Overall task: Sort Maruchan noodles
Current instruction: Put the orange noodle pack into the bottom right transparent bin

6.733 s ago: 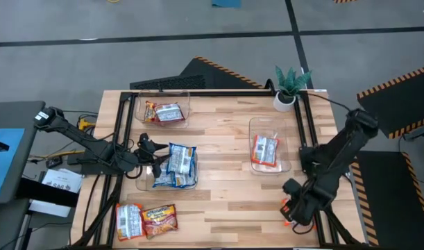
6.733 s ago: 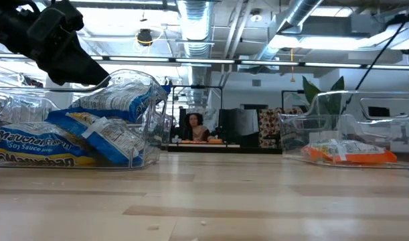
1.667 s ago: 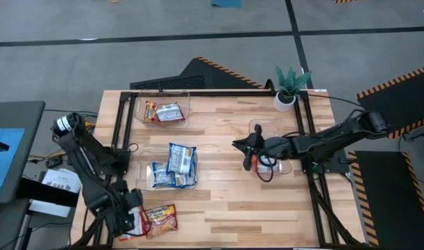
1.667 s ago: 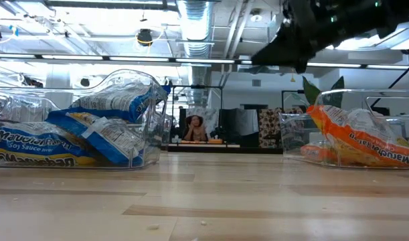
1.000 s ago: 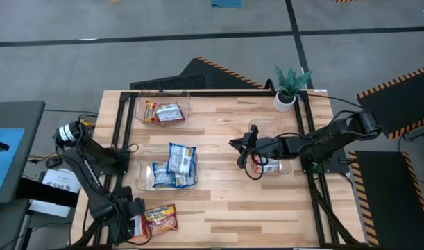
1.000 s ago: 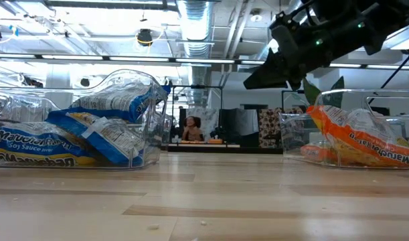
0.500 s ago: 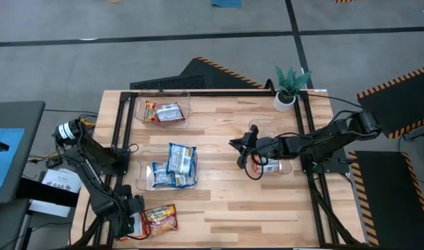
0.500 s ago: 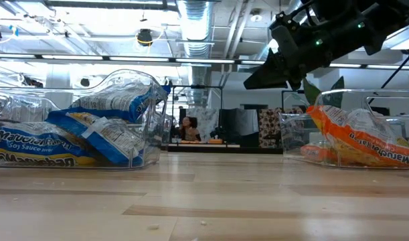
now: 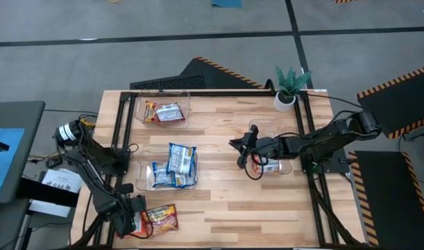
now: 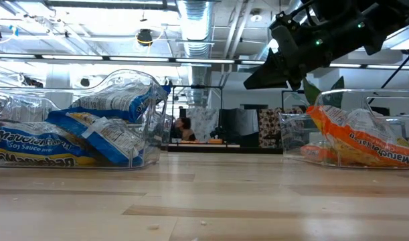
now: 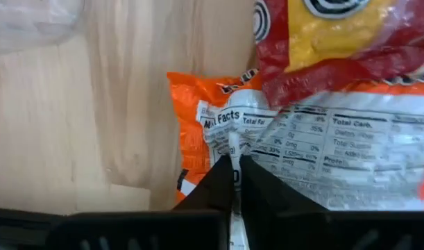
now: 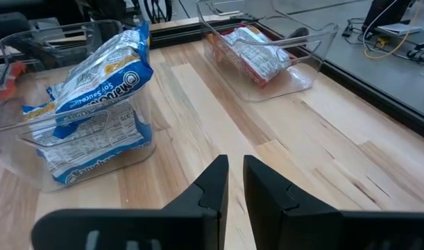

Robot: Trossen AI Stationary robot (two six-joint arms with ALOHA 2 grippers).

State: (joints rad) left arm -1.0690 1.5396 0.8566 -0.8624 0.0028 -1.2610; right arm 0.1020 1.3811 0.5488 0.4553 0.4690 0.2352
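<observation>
At the table's near left corner lie two Maruchan noodles packets: an orange one, back side up, and a red-maroon one whose edge overlaps it. My left gripper stands over the orange packet, shut on it. My right gripper hovers above the table's middle, beside the right bin, which holds an orange packet. Its fingers stand a narrow gap apart with nothing between them. My left gripper pinches the raised back seam of the orange packet between its two fingertips, near the nutrition print. The fingers point down from above. The packet lies flat on the table with the red-maroon packet over its one end.
A clear bin with blue-and-white packets stands left of the middle. A far-left bin holds red packets. A potted plant stands at the far right. Bare wood lies between the bins.
My left gripper has moved far toward the table's near edge, over the two packets at the near left corner. The packets lie where they were.
</observation>
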